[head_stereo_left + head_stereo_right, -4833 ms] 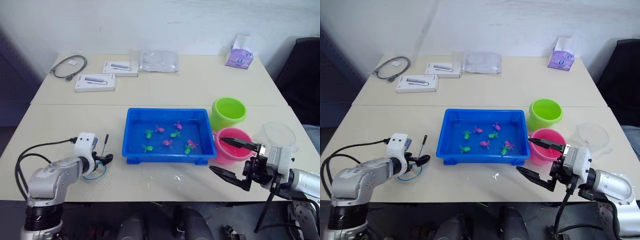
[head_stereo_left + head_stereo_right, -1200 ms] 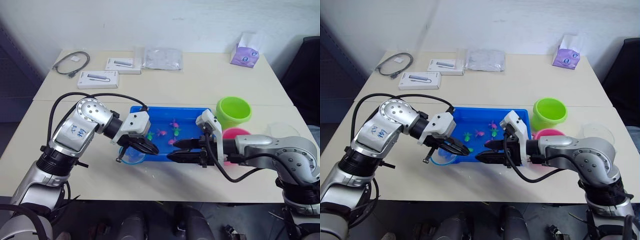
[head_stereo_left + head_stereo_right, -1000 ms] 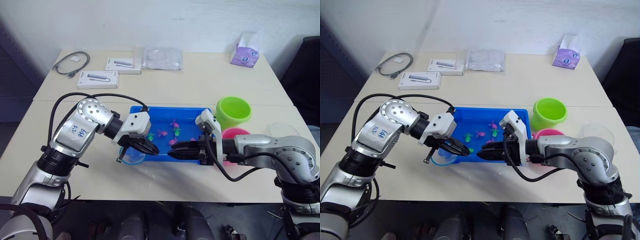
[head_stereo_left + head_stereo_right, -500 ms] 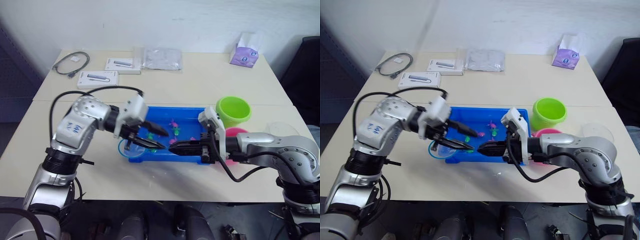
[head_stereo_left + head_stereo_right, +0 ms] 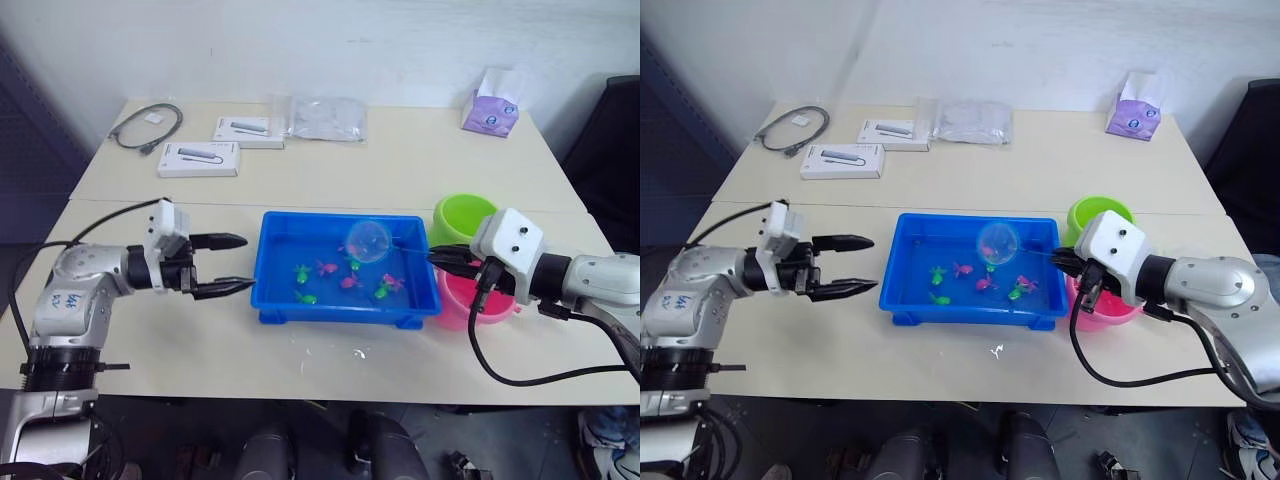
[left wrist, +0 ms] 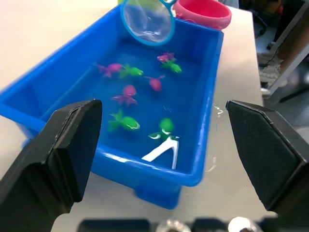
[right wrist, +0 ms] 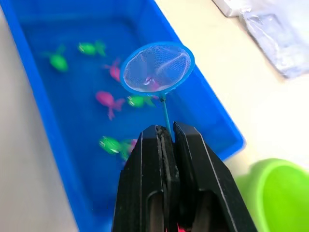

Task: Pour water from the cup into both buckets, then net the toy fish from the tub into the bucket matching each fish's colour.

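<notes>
The blue tub (image 5: 340, 314) sits mid-table and holds several green and pink toy fish (image 5: 347, 282). Above its far right part hangs the net (image 5: 368, 240), a blue ring with fine mesh and nothing in it. My right gripper (image 5: 438, 258) is shut on the net's thin handle (image 7: 165, 113), at the tub's right end. The lime green bucket (image 5: 465, 214) and the pink bucket (image 5: 468, 303) stand right of the tub, behind my right gripper. My left gripper (image 5: 246, 262) is open and empty, just left of the tub. The cup is out of view.
At the back of the table lie two white boxes (image 5: 188, 160), a coiled cable (image 5: 145, 125), a clear plastic bag (image 5: 322, 118) and a purple tissue pack (image 5: 488, 102). A black chair (image 5: 612, 140) stands at the far right. Bare tabletop lies in front of the tub.
The net passed from my left gripper to my right. The left one opened and drew back left of the tub. The right one pulled back right, lifting the net over the tub.
</notes>
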